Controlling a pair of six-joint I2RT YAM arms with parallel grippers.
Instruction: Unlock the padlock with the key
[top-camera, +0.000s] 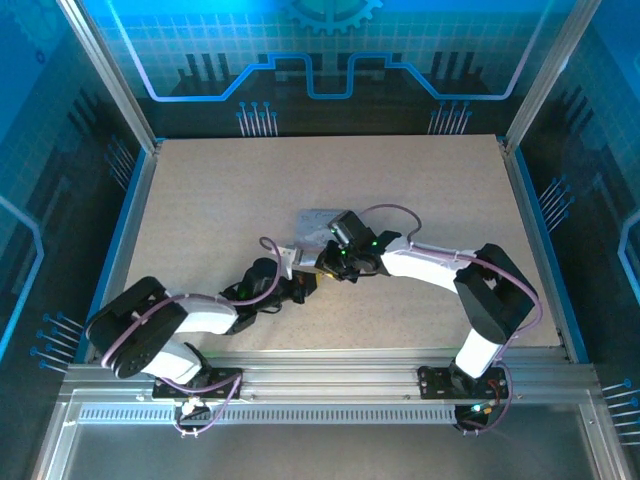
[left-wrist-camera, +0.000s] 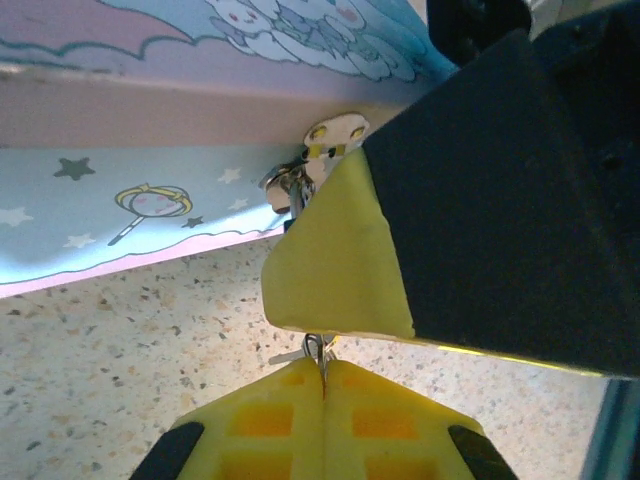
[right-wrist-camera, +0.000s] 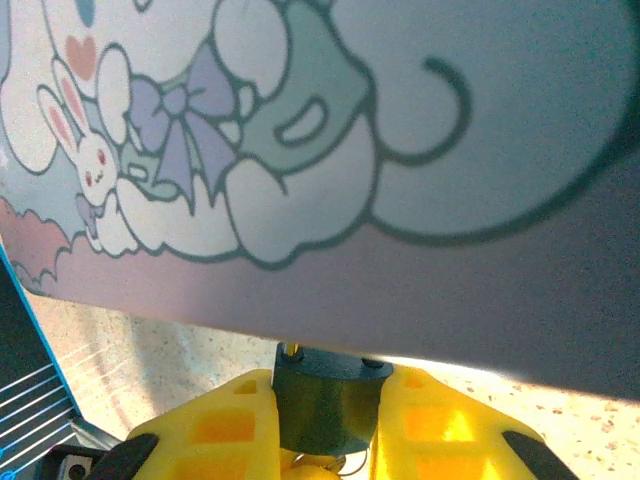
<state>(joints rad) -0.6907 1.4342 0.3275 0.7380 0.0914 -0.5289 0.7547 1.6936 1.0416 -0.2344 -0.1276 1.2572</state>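
Here, the left gripper (left-wrist-camera: 322, 388) pinches the thin key (left-wrist-camera: 318, 350) between closed fingers, and just beyond it the right gripper (right-wrist-camera: 328, 412) clamps the dark padlock (right-wrist-camera: 326, 388), which hangs at the edge of a cartoon-printed case (right-wrist-camera: 400, 150) farther out.

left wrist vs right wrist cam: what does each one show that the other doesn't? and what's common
Left wrist adds: the left claw shut on the key, a thin metal sliver, with small metal rings beyond it. Right wrist adds: the right claw clamped on a small dark block, seemingly the padlock, plus a bunny-and-bow print on the case. Shared: a yellow-taped finger of the right claw, the pastel cartoon-printed case and the speckled tabletop.
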